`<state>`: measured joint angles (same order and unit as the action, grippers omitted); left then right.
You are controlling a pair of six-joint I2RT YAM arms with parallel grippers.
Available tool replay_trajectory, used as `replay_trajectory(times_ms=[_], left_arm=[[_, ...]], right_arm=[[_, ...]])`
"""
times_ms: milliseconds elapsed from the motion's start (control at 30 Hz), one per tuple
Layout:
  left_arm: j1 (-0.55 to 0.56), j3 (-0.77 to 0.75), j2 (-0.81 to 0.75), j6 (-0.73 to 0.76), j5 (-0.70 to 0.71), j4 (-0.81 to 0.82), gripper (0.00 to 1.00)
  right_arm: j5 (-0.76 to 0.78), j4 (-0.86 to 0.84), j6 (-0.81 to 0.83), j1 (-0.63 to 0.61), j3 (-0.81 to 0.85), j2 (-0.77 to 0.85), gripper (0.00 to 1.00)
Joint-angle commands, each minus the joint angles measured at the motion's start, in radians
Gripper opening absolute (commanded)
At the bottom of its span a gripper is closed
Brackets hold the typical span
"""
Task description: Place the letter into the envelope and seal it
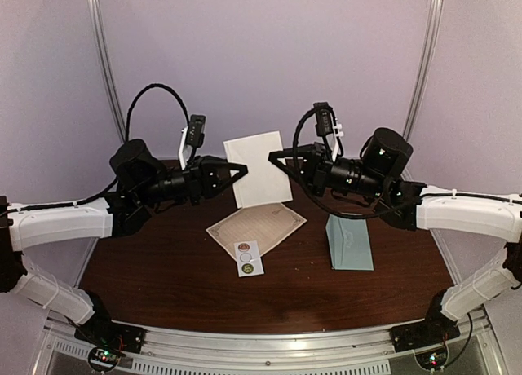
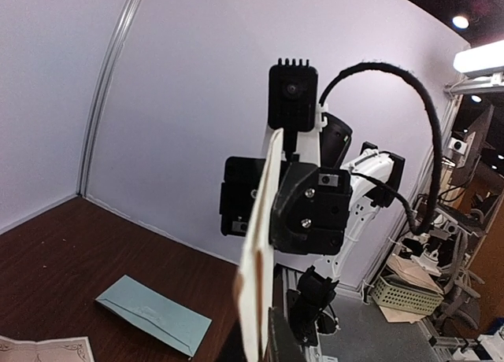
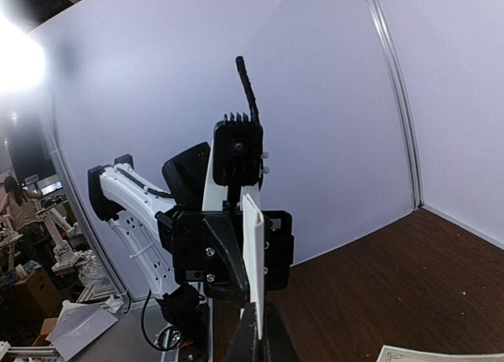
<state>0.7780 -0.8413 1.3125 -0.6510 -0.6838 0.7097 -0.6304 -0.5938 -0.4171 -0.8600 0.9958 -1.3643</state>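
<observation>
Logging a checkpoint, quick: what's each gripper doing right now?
Left gripper: closed, pinching the white sheet at its left edge.
Right gripper: closed, pinching the same sheet's right edge.

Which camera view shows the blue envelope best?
Left wrist: the envelope lies whole and unblocked on the table. Top external shows it from above, its far edge under the right arm. Right wrist does not show it.

The sheet point(image 3: 253, 252) stands edge-on, dead centre, the right gripper point(image 3: 258, 342) pinching its right edge, jaws tight on it. Behind it the left arm point(image 3: 138, 212) faces in, dark bench point(image 3: 378, 283) below.
</observation>
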Motion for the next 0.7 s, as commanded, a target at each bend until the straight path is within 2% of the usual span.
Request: replay_trajectory(times_ms=[0, 100, 133, 167, 267, 333, 367, 433, 533, 667], left_arm=[[0.000, -0.015, -0.019, 0.025, 0.043, 0.006, 0.00], [0.000, -0.030, -0.010, 0.040, 0.059, -0.024, 0.00], [0.000, -0.036, -0.009, 0.044, 0.066, -0.037, 0.00], [0.000, -0.043, -0.010, 0.053, 0.078, -0.056, 0.00], [-0.009, -0.066, -0.022, 0.107, 0.143, -0.150, 0.00], [-0.042, -0.097, -0.023, 0.173, 0.160, -0.257, 0.00], [-0.068, -0.118, -0.017, 0.206, 0.164, -0.320, 0.00], [-0.130, -0.168, -0.004, 0.248, 0.159, -0.447, 0.00], [-0.238, -0.227, 0.007, 0.304, 0.155, -0.624, 0.00], [-0.371, -0.248, -0.019, 0.354, 0.201, -0.705, 0.00]], right_arm=[[0.017, 0.000, 0.017, -0.006, 0.018, 0.026, 0.00], [0.035, 0.020, 0.028, -0.006, 0.017, 0.030, 0.00], [0.044, 0.029, 0.032, -0.007, 0.015, 0.034, 0.03], [0.056, 0.042, 0.039, -0.006, 0.014, 0.039, 0.21], [0.099, 0.087, 0.068, -0.004, -0.001, 0.074, 0.66], [0.125, 0.109, 0.078, 0.004, -0.028, 0.110, 0.88], [0.144, 0.128, 0.084, 0.009, -0.040, 0.126, 0.93], [0.202, 0.213, 0.104, 0.015, -0.049, 0.154, 0.98], [0.349, 0.374, 0.132, 0.018, -0.048, 0.177, 1.00], [0.606, 0.609, 0.094, 0.018, -0.028, 0.167, 1.00]])
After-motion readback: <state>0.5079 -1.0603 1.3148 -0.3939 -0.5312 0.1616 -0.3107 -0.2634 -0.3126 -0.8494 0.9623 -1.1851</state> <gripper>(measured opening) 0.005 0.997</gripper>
